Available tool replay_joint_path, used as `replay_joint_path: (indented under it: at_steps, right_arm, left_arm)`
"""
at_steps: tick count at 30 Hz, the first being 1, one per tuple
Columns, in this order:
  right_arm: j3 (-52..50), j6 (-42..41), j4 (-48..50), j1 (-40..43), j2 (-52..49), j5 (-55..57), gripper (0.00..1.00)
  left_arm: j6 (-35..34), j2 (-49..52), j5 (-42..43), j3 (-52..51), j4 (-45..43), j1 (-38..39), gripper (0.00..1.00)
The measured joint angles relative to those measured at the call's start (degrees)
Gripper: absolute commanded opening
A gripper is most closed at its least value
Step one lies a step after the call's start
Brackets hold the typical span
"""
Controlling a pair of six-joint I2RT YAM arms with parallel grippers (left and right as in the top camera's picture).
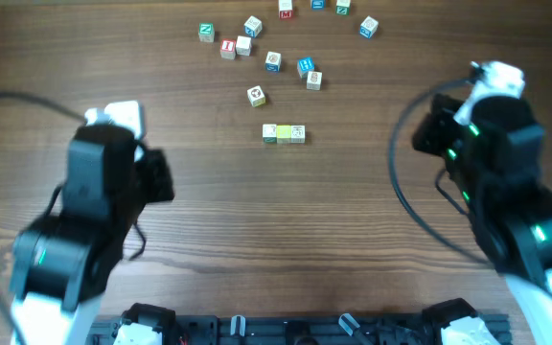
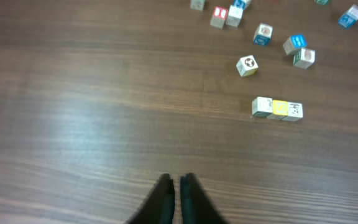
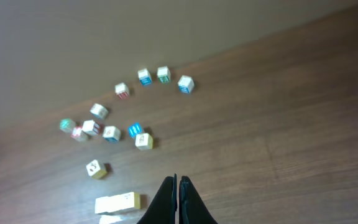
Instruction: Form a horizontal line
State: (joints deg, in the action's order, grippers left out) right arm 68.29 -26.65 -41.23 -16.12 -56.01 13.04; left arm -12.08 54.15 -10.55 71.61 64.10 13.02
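Hovering over the table (image 1: 353,220), my left gripper (image 2: 173,190) and right gripper (image 3: 178,194) are both pinched closed on nothing. The horizontal line (image 1: 284,134) of three cubes, green-marked, pale yellow and white, lies edge to edge mid-table between my arms. Loose cubes (image 1: 256,95) are scattered beyond it.

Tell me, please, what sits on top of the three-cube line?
Nothing sits on the three-cube line; its top faces show uncovered. It rests on the table; the cubes' undersides are hidden.
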Motion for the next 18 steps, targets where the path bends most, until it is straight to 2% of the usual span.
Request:
replay_joint_path:
  at_steps: [3, 4, 6, 7, 9, 10, 18]
  right_arm:
    - [0.0, 0.0, -2.1, 0.0, 6.1, 0.1, 0.14]
    - [0.0, 0.1, -3.1, 0.0, 8.2, 0.1, 0.22]
    - [0.0, 0.5, -5.1, 0.0, 12.0, 0.2, 0.48]
    - [0.0, 0.2, -5.6, 0.0, 13.4, 0.3, 0.61]
    - [0.0, 0.2, -6.9, 0.0, 16.5, 0.4, 0.95]
    - [0.0, 0.5, -7.8, 0.0, 18.6, 0.5, 1.0]
    - [0.0, 1.0, -12.6, 0.0, 20.6, 0.5, 1.0]
  left_arm:
    - [-0.8, -5.0, -0.6, 0.0, 2.9, 0.0, 0.14]
    - [-1.2, -6.7, -0.8, 0.0, 3.7, 0.0, 0.16]
    - [-1.9, -9.3, -0.9, 0.0, 5.0, 0.0, 0.3]
    - [-2.1, -10.1, -0.9, 0.0, 5.7, 0.0, 0.44]
    - [-2.6, -11.7, -1.2, 0.0, 7.2, 0.0, 1.0]
    - [-2.8, -12.2, -1.2, 0.0, 7.7, 0.0, 1.0]
    - [-3.3, -13.7, -1.7, 0.0, 13.6, 0.0, 1.0]
